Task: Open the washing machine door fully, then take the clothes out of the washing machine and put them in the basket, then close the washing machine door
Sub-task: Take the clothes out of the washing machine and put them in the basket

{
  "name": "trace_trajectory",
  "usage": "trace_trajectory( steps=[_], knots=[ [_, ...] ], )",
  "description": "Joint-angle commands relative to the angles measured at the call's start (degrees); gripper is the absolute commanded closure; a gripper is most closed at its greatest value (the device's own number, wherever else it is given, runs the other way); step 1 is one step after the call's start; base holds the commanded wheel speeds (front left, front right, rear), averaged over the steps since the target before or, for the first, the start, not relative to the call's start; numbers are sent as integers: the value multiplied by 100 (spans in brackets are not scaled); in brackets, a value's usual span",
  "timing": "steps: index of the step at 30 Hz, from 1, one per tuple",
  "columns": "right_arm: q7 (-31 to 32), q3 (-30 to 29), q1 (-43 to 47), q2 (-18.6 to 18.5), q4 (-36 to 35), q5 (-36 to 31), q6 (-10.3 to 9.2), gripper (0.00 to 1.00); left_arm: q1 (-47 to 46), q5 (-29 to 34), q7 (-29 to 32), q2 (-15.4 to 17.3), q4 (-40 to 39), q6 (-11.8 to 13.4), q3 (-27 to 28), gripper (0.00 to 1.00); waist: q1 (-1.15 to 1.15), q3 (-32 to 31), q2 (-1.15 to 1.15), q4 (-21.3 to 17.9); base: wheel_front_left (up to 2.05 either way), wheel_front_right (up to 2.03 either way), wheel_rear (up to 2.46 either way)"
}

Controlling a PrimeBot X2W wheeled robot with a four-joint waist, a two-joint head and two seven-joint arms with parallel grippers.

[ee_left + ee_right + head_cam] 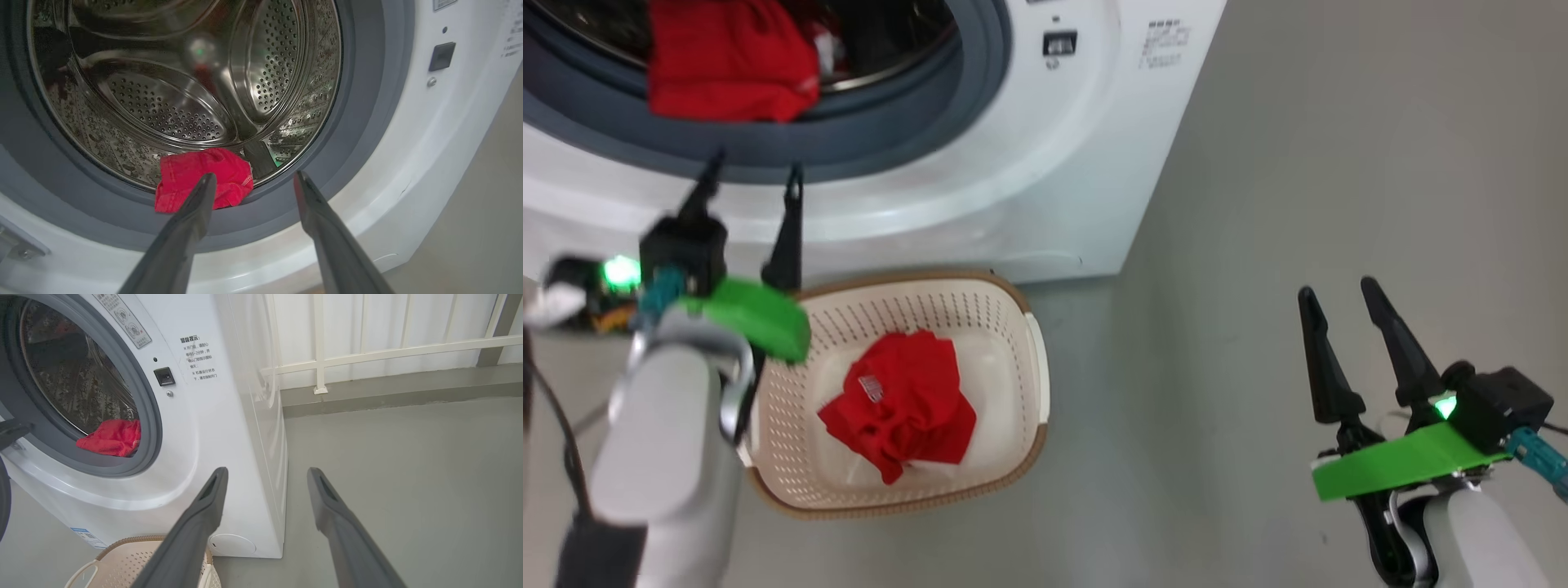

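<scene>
The white washing machine (1045,163) stands with its drum mouth uncovered; its door is out of view. A red garment (731,69) (204,179) (110,437) lies over the grey seal (359,122) at the drum's lower lip. My left gripper (754,173) (253,179) hangs open just in front of the seal, empty, a little right of and below that garment. In the cream basket (1021,314) (122,559) on the floor lies another red garment (903,404) with a bit of white under it. My right gripper (1339,290) (265,475) is open and empty, off to the right over bare floor.
Grey floor (1339,163) stretches to the right of the machine. A white railing and wall (367,351) stand behind it. The door latch slot (441,56) sits right of the drum mouth.
</scene>
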Motion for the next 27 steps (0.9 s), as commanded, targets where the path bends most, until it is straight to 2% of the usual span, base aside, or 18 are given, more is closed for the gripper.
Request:
trace_trajectory(
  steps=[1, 13, 20, 27],
  knots=[
    [-37, 173, -160, -1, -161, 64, 35, 0, -397, 116, 49, 253, 110, 31, 65, 0, 0, 509, 0, -206, 0, 0, 0],
    [-37, 424, -602, 2, -211, 354, 35, 0, -2654, 955, 584, 515, 2158, 132, -752, 0, 0, 1115, 0, -440, 0, 0, 0],
    [-37, 579, -709, 2, -249, 499, 35, 0, -3382, 1362, 782, 808, 3070, 167, -1167, 0, 0, 1298, 0, -658, 0, 0, 0],
    [-37, 654, -747, 2, -291, 615, 35, 0, -3876, 1513, 900, 1164, 3525, 270, -1342, 0, 0, 1490, 0, -873, 0, 0, 0]
  ],
)
